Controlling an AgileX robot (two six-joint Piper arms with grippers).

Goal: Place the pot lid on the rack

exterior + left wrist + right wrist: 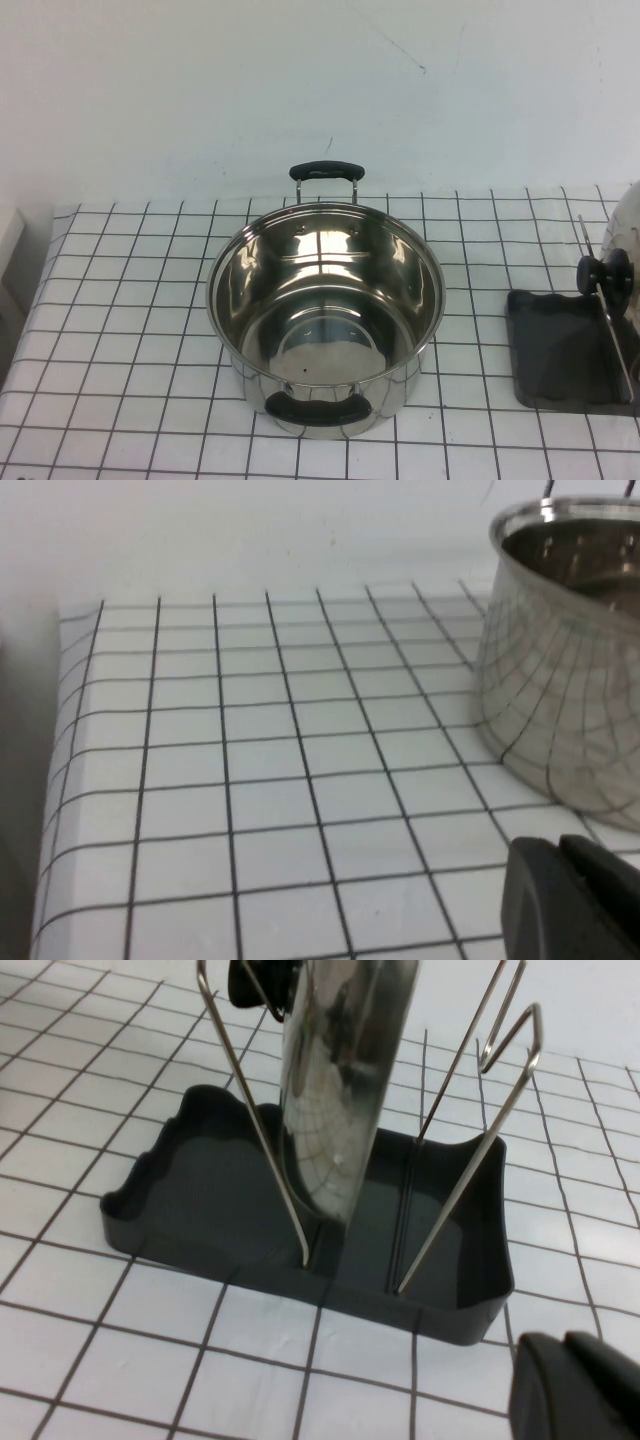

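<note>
the pot lid (335, 1090) stands on edge in the rack (200, 1195), held upright between the rack's wire frame (255, 1120), its black knob (604, 273) facing the pot. the rack sits at the desk's (120, 330) right side, well apart from the open steel pot (325, 315) in the middle. the right gripper (580, 1390) hovers just beside the rack's near rim; the left gripper (575, 900) hangs near the pot's wall. both are closed and empty.

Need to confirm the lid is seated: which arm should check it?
Right. Its hand is beside the rack, where the lid stands on edge. The left hand is by the pot.
</note>
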